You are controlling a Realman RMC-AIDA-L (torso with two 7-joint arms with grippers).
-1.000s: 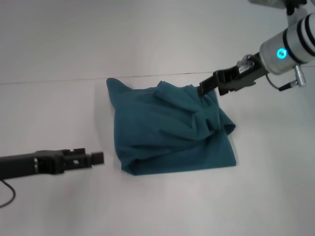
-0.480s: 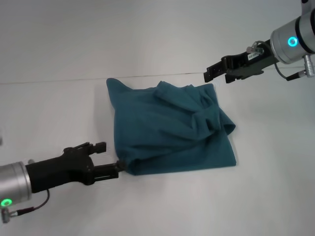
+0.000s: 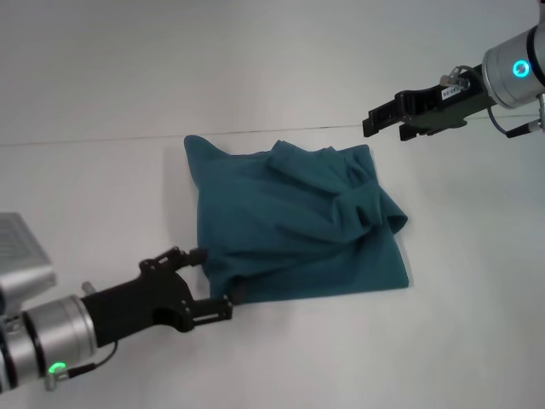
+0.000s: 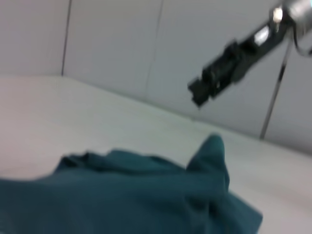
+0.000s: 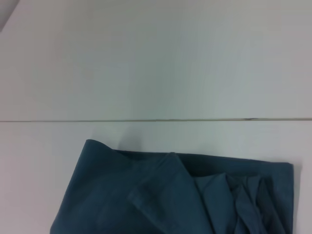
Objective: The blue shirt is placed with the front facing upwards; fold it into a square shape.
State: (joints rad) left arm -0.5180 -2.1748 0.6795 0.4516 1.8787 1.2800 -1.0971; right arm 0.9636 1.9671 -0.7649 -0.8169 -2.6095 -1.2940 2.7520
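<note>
The soft, dark teal-blue cotton shirt [image 3: 298, 226] lies in the middle of the white table [image 3: 102, 196], bunched into a rough block that is not a neat square yet — the side away from the robot is lumpy with folds and one corner sticks up. No letters on the chest can be seen. The left gripper [image 3: 214, 282] is low at the near left corner of the shirt, its black fingers spread apart with the cloth edge between them, not pinching. The right gripper [image 3: 368, 123] hangs in the air past the far right corner, touching nothing; its jaws are apart. To do this step well, I think the left gripper should slide a bit deeper, grab every layer of the corner, then lift slowly so the layers stay together.
</note>
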